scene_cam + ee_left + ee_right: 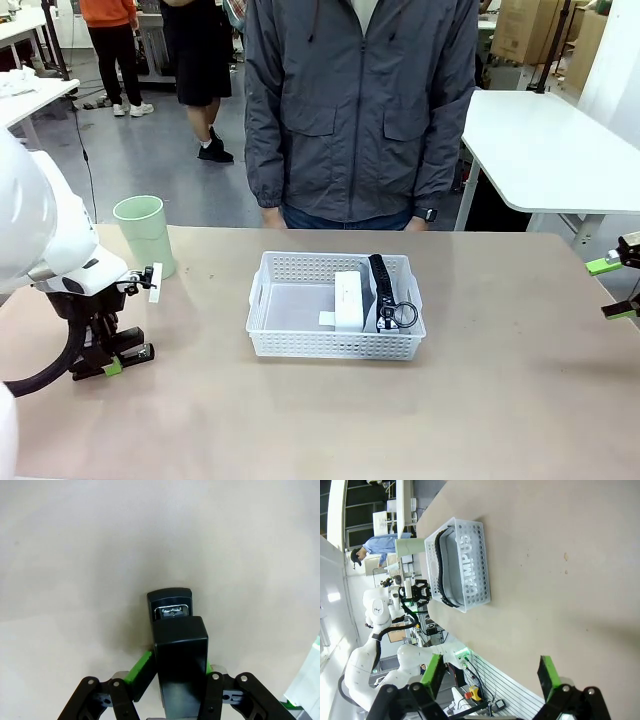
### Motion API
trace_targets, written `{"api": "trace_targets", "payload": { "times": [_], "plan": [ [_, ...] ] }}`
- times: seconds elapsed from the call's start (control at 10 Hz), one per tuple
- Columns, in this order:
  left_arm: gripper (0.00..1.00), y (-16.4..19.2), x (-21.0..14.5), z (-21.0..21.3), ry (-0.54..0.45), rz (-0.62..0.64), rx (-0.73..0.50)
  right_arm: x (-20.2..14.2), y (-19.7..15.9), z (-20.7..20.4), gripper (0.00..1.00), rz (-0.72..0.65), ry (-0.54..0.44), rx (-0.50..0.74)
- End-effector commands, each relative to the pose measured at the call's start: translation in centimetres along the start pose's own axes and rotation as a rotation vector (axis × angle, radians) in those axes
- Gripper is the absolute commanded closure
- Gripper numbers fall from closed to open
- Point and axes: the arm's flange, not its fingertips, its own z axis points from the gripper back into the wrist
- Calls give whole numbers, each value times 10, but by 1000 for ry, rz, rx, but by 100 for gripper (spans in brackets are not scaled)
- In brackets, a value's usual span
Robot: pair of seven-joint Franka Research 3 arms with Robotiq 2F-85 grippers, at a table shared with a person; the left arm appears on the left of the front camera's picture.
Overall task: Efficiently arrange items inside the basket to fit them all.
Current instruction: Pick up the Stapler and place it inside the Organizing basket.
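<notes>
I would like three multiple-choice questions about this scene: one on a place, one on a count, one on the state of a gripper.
1. Where does the pale green cup stand, relative to the basket?
A. Inside it
B. On the table to its right
C. On the table to its left

2. How many items are in the basket?
A. None
B. Two
C. Four

3. What is the state of the left gripper?
A. Shut on the black stapler
B. Open above the basket
C. Shut on the cup

Answers:
1 C: the cup stands upright, apart from the basket, on the robot's left.
2 B: the white box and the grey pouch are inside.
3 A: its green pads press both sides of the stapler.
</notes>
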Motion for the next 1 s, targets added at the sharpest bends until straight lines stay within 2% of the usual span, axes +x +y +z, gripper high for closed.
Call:
{"api": "trace_targets", "payload": {
  "times": [0.0, 0.3, 0.6, 0.7, 0.9],
  "plan": [
    [100, -16, -12, -12, -21, 4, 35, -1, 1, 2, 0, 7, 1, 9],
    [100, -22, -16, 1, -48, 6, 50, -1, 1, 2, 0, 7, 1, 9],
    [100, -48, -24, 73, -116, 20, 81, -1, 1, 2, 0, 7, 1, 9],
    [100, -53, -26, 100, -139, 35, 47, -1, 1, 2, 0, 7, 1, 9],
    [100, -57, -33, 138, -214, -46, -20, -1, 1, 2, 0, 7, 1, 9]
  ]
}}
